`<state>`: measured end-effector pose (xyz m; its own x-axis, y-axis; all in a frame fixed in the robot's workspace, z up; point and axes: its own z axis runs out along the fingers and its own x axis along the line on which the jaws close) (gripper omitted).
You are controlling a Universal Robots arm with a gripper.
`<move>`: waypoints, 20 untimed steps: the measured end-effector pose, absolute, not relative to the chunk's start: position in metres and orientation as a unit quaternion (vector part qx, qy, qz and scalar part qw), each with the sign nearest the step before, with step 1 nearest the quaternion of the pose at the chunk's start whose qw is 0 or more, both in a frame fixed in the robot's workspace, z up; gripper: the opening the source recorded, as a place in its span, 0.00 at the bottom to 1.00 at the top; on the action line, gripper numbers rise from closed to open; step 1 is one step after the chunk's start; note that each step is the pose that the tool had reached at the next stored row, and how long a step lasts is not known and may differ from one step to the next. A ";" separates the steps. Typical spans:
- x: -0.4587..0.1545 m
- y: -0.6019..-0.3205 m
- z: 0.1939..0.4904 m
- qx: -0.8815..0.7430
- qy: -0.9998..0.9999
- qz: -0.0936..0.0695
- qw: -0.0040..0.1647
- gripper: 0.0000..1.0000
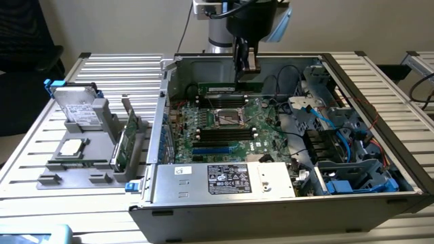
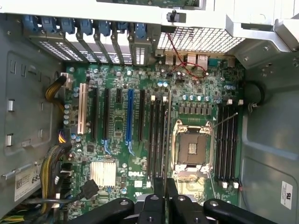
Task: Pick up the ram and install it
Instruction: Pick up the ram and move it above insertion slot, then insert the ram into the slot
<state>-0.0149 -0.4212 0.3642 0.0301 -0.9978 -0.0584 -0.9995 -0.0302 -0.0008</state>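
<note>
The nearly closed jaws appear to grip the top edge of the long, narrow green circuit-board ram [image 1: 227, 89] with white label; it stands on edge over the green motherboard [image 1: 203, 127], beside the square metal processor socket [image 1: 229, 118]. Seating cannot be judged.

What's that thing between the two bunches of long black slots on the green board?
The square metal processor socket, seen in the wrist and exterior views.

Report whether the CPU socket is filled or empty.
Empty. The socket shows bare contacts inside its metal frame, and no chip sits in it.
</note>
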 end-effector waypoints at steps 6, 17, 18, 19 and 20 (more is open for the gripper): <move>-0.014 -0.421 0.357 -0.717 0.696 0.021 0.021 0.13; -0.014 -0.420 0.352 -0.718 0.696 0.019 0.019 0.13; -0.014 -0.420 0.351 -0.718 0.696 0.018 0.017 0.13; -0.014 -0.420 0.350 -0.718 0.696 0.016 0.016 0.13; -0.014 -0.420 0.349 -0.718 0.696 0.015 0.015 0.13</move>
